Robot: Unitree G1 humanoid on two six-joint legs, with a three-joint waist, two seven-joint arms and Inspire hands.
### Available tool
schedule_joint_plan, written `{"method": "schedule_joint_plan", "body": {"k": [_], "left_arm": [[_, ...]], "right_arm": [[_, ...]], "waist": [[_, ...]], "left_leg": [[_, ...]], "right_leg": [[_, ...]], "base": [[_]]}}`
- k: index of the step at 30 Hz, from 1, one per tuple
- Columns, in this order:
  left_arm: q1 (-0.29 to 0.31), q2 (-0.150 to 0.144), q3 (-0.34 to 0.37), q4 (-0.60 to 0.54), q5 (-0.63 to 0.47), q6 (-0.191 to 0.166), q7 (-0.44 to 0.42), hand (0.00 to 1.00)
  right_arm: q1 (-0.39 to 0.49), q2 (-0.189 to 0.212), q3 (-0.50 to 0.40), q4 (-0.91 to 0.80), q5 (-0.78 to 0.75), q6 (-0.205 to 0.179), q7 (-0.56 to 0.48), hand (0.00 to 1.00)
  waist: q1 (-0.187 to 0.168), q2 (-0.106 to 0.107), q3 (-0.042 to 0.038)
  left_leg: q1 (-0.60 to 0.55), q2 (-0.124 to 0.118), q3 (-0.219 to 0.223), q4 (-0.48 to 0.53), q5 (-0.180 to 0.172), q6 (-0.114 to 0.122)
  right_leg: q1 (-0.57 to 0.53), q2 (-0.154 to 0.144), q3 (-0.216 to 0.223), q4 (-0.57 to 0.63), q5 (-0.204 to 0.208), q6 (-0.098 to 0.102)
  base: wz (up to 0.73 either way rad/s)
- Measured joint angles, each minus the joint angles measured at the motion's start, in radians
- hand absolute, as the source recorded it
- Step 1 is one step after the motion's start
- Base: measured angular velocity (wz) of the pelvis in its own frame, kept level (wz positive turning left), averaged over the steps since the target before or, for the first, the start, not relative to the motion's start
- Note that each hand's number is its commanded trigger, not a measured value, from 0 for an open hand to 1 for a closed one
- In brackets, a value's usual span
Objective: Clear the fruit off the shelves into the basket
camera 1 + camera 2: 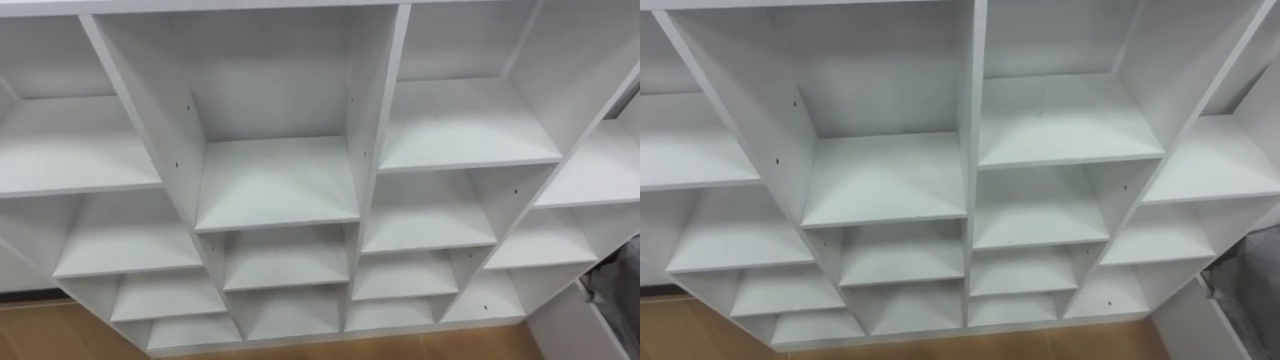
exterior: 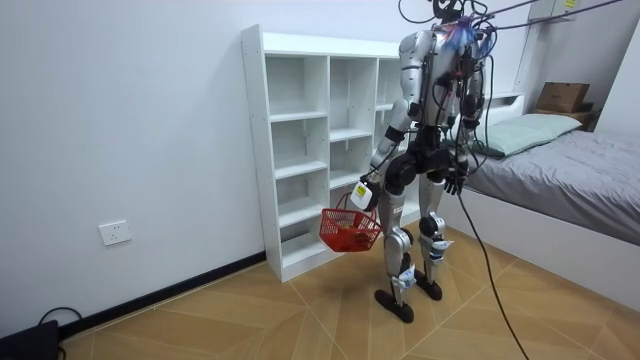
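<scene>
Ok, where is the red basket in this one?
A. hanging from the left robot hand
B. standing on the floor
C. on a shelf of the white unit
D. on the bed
A: in the room view the red basket hangs by its handle from the left robot hand, in front of the white shelf unit.

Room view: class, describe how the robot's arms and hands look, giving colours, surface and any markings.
Both arms are glossy silver-grey shells with darker joints at the elbows. The left hand is dark, with a small white tag bearing a yellow mark at its back. The right hand is dark too. Finer detail is too small to tell.
</scene>
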Motion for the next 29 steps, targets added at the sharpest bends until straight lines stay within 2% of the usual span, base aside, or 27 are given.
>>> {"method": "schedule_joint_plan", "body": {"k": [22, 29], "left_arm": [[-0.019, -0.006, -0.01, 0.01, -0.009, 0.0, 0.005, 1.0], [-0.019, -0.01, -0.011, 0.01, -0.011, 0.002, 0.0, 1.0]], "right_arm": [[-0.006, 0.004, 0.001, 0.031, -0.099, 0.012, -0.041, 0.0], [-0.016, 0.004, 0.001, 0.055, -0.116, 0.034, -0.033, 0.0]], "waist": [[-0.003, 0.009, 0.0018], [-0.002, 0.008, 0.0017]], "left_leg": [[0.001, 0.001, 0.001, -0.002, -0.001, -0.001], [0.001, 0.001, -0.001, -0.002, -0.001, -0.001]], "right_leg": [[-0.001, 0.001, -0.002, 0.001, 0.0, 0.0], [-0.001, 0.001, -0.004, 0.001, 0.0, 0.0]], "base": [[0.0], [0.0]]}}
